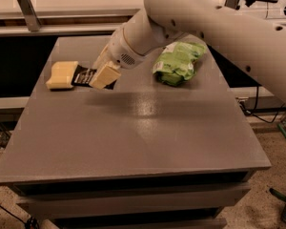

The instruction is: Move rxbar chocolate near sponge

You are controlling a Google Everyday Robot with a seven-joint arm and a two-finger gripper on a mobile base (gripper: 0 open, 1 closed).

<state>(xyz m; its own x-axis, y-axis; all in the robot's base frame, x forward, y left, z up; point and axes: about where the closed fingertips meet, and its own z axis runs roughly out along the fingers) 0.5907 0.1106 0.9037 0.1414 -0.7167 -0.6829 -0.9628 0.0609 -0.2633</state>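
The rxbar chocolate, a flat black bar with white lettering, is up off the table at the far left, its left end touching the sponge. The sponge is a pale yellow block near the left edge. My gripper reaches down from the white arm and is opening at the bar's right end. One cream finger covers that end of the bar.
A green snack bag lies at the back right of the grey table. My white arm spans the upper right. A dark gap and a pale counter lie behind the table.
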